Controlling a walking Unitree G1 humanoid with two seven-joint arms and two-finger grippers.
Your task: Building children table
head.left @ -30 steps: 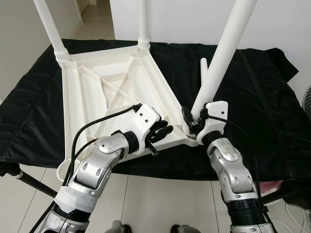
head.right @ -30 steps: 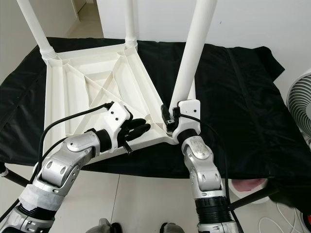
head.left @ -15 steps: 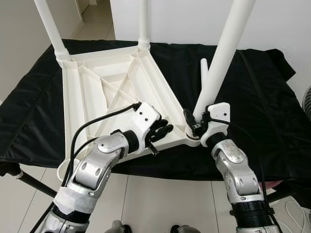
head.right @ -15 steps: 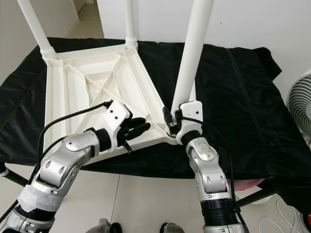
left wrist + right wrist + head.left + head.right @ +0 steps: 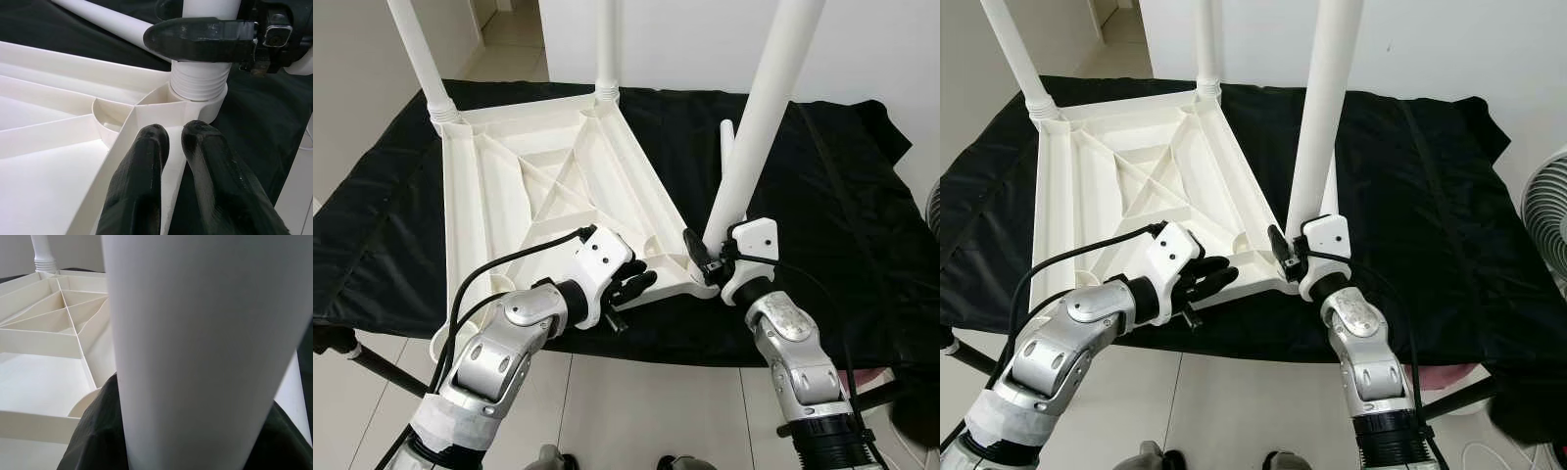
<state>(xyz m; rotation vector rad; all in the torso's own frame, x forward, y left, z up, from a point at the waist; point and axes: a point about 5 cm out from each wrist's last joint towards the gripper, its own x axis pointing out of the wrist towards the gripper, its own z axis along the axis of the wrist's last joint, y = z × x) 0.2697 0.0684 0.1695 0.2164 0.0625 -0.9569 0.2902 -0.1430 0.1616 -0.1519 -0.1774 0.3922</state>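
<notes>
As the leg (image 5: 759,117) has swung closer to upright in the tabletop's (image 5: 538,186) near-right socket — seating, likely — right claw (image 5: 710,257) stays clamped on it, left claw (image 5: 631,285) slightly open above the rim.

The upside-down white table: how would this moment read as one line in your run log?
step: fitting leg | right gripper: shut on table leg at corner socket | left gripper: slightly open, above table top | two legs already fitted
</notes>
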